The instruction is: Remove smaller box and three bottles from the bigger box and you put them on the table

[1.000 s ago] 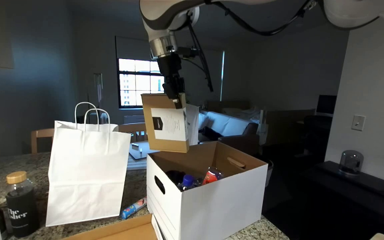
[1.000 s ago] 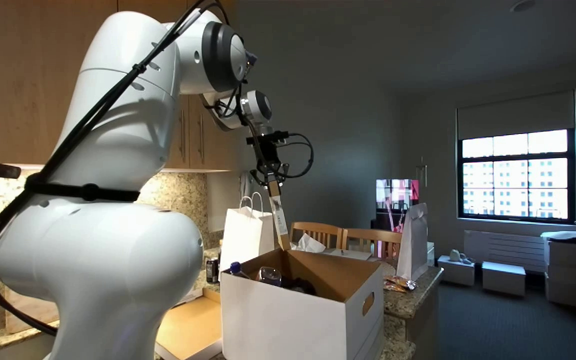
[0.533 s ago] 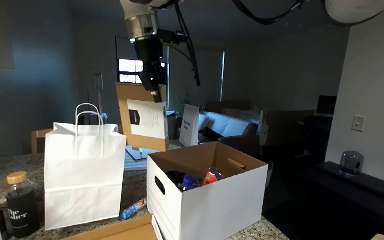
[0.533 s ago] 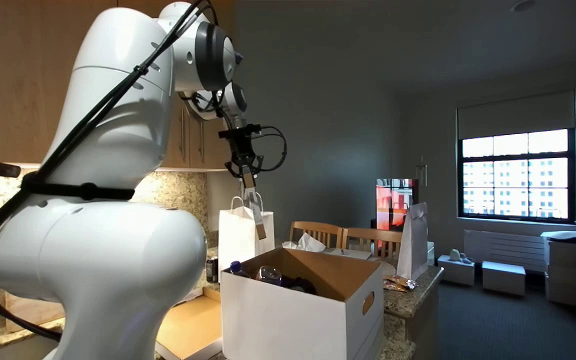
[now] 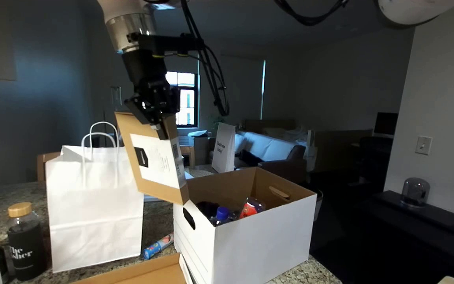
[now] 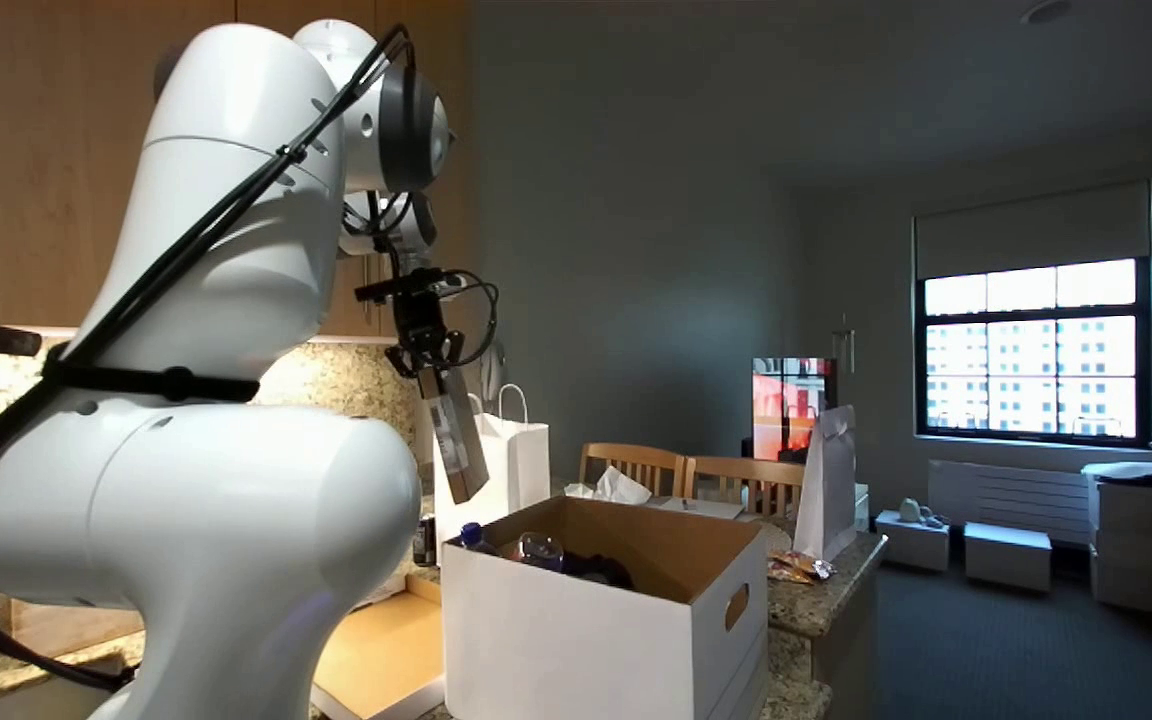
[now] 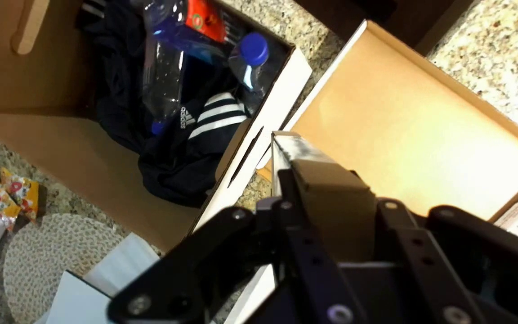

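The end effector (image 7: 340, 193) is pinching the smaller box (image 5: 156, 161) near its upper edge, jaws pressed to the two broad faces. The smaller box hangs tilted in the air, outside the bigger box (image 6: 566, 640); in an exterior view a gap shows between the two. In both exterior views a white paper bag (image 5: 97, 213) stands behind it; whether they touch I cannot determine. The bigger box stands open-topped on the speckled table (image 7: 488, 63). Contents, per the wrist view: a blue-capped bottle (image 7: 253, 56) with its cap upward, close to one side; a red-labelled bottle (image 7: 205, 20) next to it, tilted; a clear bottle (image 7: 164, 81), also blue-capped, lying on its side; and a dark garment (image 7: 169, 175) with white stripes under and around them. On the table, just beside the bigger box, lie a shallow cardboard tray (image 7: 398, 126) and a printed blue tube (image 5: 158, 247).
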Robot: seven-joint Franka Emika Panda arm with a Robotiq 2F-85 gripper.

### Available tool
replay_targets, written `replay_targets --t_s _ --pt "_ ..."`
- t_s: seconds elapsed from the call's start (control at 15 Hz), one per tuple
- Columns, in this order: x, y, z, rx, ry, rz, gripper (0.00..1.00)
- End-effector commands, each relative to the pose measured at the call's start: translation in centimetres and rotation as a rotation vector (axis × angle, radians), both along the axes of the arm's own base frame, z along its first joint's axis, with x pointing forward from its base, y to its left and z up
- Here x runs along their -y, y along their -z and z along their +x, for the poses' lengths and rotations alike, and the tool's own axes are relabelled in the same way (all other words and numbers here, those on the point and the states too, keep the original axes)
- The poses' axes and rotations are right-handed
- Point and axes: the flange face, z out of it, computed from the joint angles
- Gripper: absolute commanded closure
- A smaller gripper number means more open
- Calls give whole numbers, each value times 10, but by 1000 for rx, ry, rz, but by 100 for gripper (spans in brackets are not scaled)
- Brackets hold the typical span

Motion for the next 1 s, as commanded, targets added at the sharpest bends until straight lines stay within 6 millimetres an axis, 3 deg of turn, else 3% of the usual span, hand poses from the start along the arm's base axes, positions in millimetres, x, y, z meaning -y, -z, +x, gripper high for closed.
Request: replay_targets --t_s 0.0,0.2,0.4,0.53,0.93 --pt "0 6 -36 11 157 12 88" --pt "-1 25 -50 -47 215 21 88" --pt "-3 51 -47 -134 191 71 88" --pt "-3 74 -31 -130 236 124 89" --pt "4 173 29 -136 335 246 90"
